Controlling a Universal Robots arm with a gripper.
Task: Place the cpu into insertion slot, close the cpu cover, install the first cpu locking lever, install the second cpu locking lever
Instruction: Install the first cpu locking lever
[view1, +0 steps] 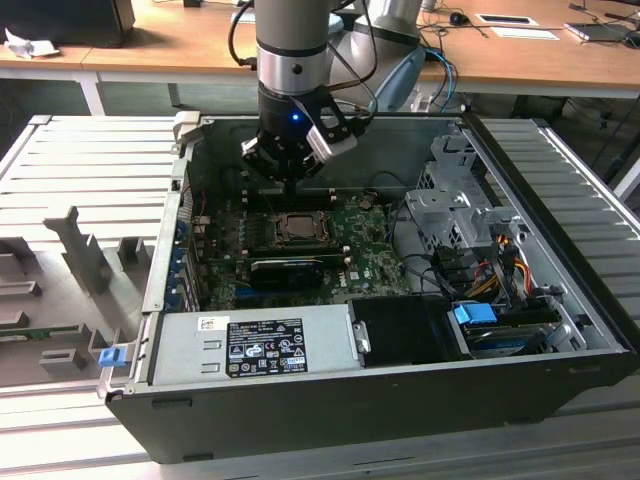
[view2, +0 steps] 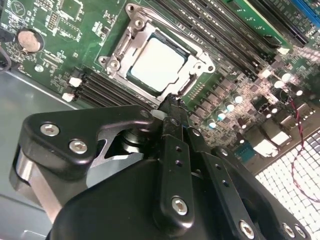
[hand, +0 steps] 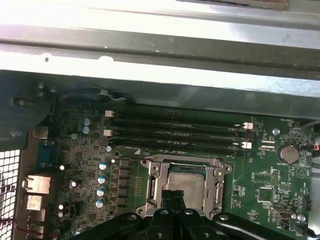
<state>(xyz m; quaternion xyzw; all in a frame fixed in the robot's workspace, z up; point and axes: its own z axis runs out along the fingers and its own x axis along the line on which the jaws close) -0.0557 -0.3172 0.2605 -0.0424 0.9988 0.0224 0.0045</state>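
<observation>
Glare whitens the cpu (view2: 159, 64) in the second wrist view; the case wall (hand: 160, 40) bleaches in the first wrist view.

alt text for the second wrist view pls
The cpu sits in the insertion slot on the green circuit board, with the cpu cover closed around it. The black tool hangs just above the socket's edge.
</observation>
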